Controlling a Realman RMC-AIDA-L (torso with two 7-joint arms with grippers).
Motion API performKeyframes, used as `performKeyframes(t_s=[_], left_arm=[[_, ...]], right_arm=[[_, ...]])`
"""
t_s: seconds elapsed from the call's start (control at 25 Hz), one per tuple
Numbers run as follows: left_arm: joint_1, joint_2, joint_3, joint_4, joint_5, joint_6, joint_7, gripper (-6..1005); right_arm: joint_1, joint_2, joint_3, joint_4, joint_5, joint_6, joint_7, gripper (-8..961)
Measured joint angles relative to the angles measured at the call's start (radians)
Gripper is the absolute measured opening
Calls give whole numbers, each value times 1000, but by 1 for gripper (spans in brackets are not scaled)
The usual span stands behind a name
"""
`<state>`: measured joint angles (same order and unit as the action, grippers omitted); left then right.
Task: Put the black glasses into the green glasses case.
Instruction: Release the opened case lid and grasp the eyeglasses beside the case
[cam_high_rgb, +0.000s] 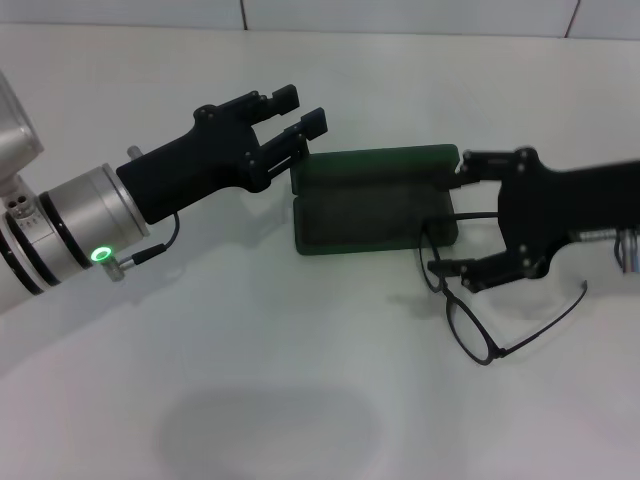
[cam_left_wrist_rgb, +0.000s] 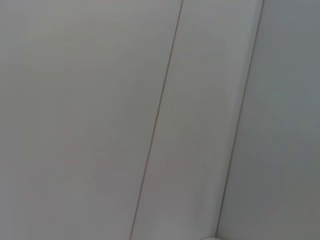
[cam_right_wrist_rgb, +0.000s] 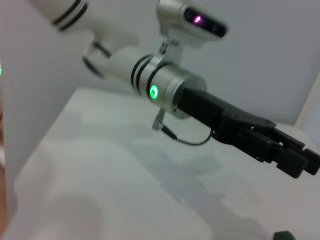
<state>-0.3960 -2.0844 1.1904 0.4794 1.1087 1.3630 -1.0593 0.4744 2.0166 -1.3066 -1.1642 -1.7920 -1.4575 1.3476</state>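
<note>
On the white table (cam_high_rgb: 200, 350) in the head view, you had the green glasses case (cam_high_rgb: 375, 200) lying open, its lid tipped back, and the black glasses (cam_high_rgb: 480, 325) resting just off its right front corner, one temple arm reaching over the case edge and the other stretched out to the right. Your right gripper (cam_high_rgb: 452, 225) stood with its fingers spread wide around that corner and the nearest lens, holding nothing that I could see. Your left gripper (cam_high_rgb: 305, 110) hovered at the case's left rear edge, fingers parted and empty.

By my reading, you were at the pick-up: the glasses were not yet grasped and not yet in the case. Your next move called for closing the right fingers on the frame without bending it, then lifting and lowering it flat into the lining.

Only the head view showed case and glasses. Your left wrist view gave bare wall; the right wrist view caught the left gripper (cam_right_wrist_rgb: 295, 160) from afar.
</note>
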Motion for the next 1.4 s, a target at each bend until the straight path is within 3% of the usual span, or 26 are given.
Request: performKeyframes(t_s=[0.32, 0.6, 0.76, 1.08, 1.4], left_arm=[[0, -4, 0, -44, -18, 14, 28, 488], [4, -6, -1, -70, -42, 43, 53, 487], [-11, -6, -2, -110, -88, 44, 125, 487], [-34, -13, 1, -171, -138, 55, 210, 487], [-33, -14, 0, -198, -179, 57, 230, 486]], right_arm=[[149, -20, 14, -103, -244, -41, 26, 867], [231, -12, -5, -178, -430, -117, -54, 865], [273, -5, -73, -188, -539, -148, -100, 864], [311, -1, -242, -220, -634, -192, -199, 863], [291, 2, -299, -259, -647, -224, -312, 861]])
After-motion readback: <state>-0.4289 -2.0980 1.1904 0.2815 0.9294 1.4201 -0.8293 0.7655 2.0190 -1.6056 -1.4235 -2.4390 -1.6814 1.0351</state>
